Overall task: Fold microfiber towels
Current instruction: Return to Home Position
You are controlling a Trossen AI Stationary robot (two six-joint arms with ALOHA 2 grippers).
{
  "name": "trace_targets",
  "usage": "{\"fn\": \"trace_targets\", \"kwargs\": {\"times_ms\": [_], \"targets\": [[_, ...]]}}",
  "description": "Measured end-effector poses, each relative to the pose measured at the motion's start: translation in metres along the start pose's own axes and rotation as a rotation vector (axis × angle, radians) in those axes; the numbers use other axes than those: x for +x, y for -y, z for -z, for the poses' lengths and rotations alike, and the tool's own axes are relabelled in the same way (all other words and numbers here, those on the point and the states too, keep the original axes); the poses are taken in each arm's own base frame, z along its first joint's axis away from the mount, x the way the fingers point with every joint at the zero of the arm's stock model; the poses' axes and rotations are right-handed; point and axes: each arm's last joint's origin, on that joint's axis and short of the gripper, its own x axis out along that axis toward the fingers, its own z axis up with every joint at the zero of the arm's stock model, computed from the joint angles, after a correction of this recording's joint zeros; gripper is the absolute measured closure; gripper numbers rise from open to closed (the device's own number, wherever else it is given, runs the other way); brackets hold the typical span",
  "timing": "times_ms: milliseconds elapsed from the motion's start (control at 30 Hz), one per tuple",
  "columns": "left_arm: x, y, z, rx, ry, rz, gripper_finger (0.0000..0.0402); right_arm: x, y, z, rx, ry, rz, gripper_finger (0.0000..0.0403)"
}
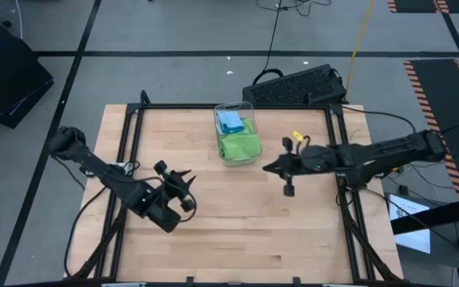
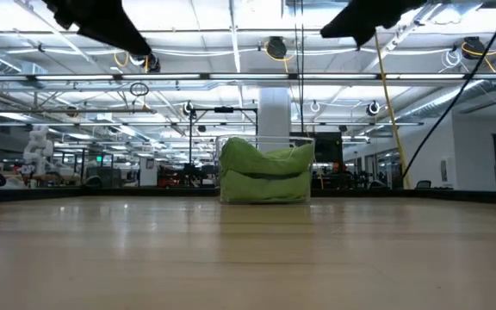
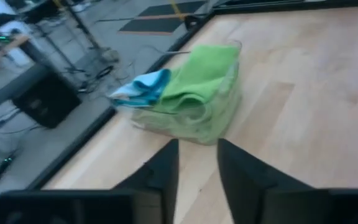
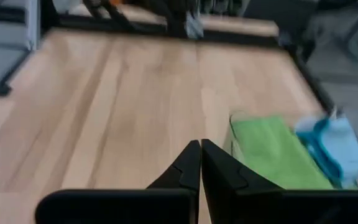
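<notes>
Cannot make out either gripper in the low view, only dark parts of both arms cut off at its top edge, nor the blue towel, hidden there behind the green towels heaped in the clear bin by the table's far edge. Holds nothing in the left gripper, fingers parted by a narrow gap, raised and angled toward the bin. Holds nothing in the right gripper either, fingers pressed together, reaching in from the right, tip near the bin.
</notes>
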Motion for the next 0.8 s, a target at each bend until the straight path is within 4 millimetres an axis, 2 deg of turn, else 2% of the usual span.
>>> {"fn": "trace_targets", "kwargs": {"times_ms": [200,267,500,667,800], "targets": [[0.014,0.004,0.021,-0.019,0.055,0.160,0.0375,-0.011,-0.012,0.038,-0.084,0.109,0.012,0.0397],[0.018,0.006,0.028,-0.015,0.084,0.216,0.0394,-0.012,-0.014,0.048,-0.114,0.160,0.002,0.0397],[0.022,0.010,0.038,0.030,0.189,0.364,0.0382,-0.019,-0.019,0.080,-0.163,0.265,-0.050,0.0397],[0.024,0.009,0.052,0.026,0.248,0.420,0.0398,-0.022,-0.023,0.097,-0.165,0.356,-0.107,0.0397],[0.025,0.005,0.063,0.035,0.310,0.497,0.0388,-0.025,-0.025,0.112,-0.180,0.402,-0.119,0.0397]]}}
